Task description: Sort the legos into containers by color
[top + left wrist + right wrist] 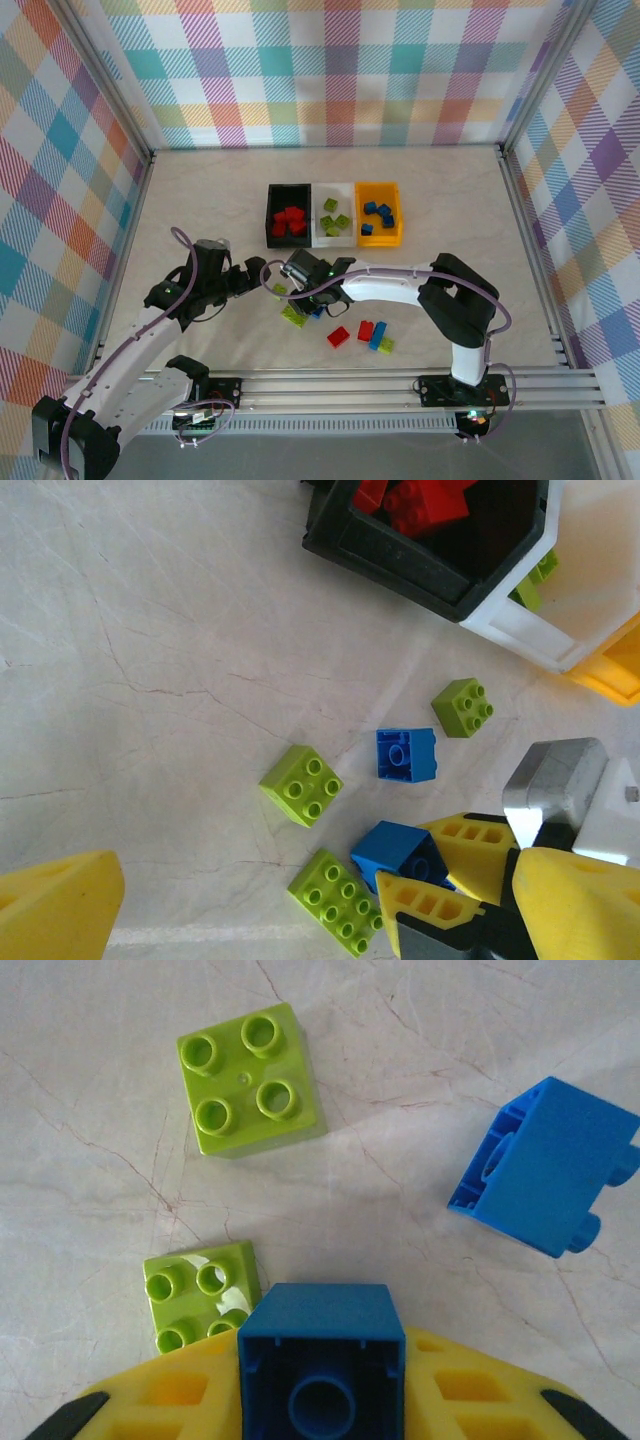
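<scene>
Beside green legos — right gripper clamps a blue lego.

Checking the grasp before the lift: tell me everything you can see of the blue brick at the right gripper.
The blue brick is a small square glossy plastic piece, hollow underside with one round tube facing the wrist camera. It sits between the right gripper's yellow fingers, beside a lime brick on the table.
</scene>
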Motion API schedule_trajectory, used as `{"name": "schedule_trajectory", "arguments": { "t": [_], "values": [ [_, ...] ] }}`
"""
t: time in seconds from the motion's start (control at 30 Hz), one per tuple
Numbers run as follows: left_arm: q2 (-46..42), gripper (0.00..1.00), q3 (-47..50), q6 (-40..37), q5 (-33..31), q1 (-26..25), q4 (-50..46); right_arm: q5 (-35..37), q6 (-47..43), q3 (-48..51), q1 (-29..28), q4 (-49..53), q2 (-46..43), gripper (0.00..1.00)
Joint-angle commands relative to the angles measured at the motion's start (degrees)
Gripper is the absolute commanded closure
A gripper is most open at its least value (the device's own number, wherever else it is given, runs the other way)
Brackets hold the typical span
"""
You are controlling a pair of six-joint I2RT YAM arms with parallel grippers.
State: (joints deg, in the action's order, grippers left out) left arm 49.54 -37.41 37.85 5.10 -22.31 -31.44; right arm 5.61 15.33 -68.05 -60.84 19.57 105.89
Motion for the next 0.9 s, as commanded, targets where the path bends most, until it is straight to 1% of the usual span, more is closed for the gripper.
{"name": "schedule_trajectory", "arguments": {
  "t": [0.0, 0.13, 0.23, 0.3, 0.4, 0.47, 0.57, 0.67, 0.77, 0.87],
  "values": [
    [0.27, 0.0, -1.05, -1.23, 0.81, 0.6, -0.47, 1.47, -0.64, -0.64, 0.0, -0.61, -5.19, 0.7],
    [0.94, 0.0, -1.15, -1.23, 1.22, 0.68, -0.19, 2.85, -0.55, 0.06, 1.64, 0.21, -9.72, 0.71],
    [1.49, 0.0, -1.11, -1.28, 1.53, 0.68, 0.39, 5.29, -0.74, 0.87, 4.79, 1.51, -14.85, 0.72],
    [1.91, 0.0, -1.32, -1.18, 1.51, 0.68, 0.52, 6.47, -0.33, 1.16, 9.13, 2.74, -17.38, 0.72],
    [2.58, 0.0, -1.4, -1.0, 2.18, 0.76, 1.23, 7.23, 1.37, 1.12, 17.88, 4.05, -19.14, 0.72],
    [3.1, 0.0, -1.41, -1.19, 2.5, 0.77, 1.54, 9.31, 2.13, -0.85, 23.44, 5.94, -17.31, 0.72],
    [3.44, 0.0, -1.12, -1.36, 3.49, 0.77, 2.55, 9.61, 3.75, -4.92, 30.1, 8.09, -12.19, 0.72],
    [3.86, 0.0, -1.06, -1.49, 3.62, 0.77, 2.96, 9.12, 4.26, -9.12, 33.98, 8.87, -6.42, 0.72],
    [5.08, 0.0, -1.24, -1.79, 4.19, 0.82, 3.25, 8.04, 4.65, -13.49, 36.14, 9.67, -1.09, 0.71],
    [6.86, 0.0, -1.41, -2.15, 4.01, 0.86, 3.31, 7.7, 5.38, -17.51, 37.18, 11.01, 3.19, 0.65]
  ]
}}
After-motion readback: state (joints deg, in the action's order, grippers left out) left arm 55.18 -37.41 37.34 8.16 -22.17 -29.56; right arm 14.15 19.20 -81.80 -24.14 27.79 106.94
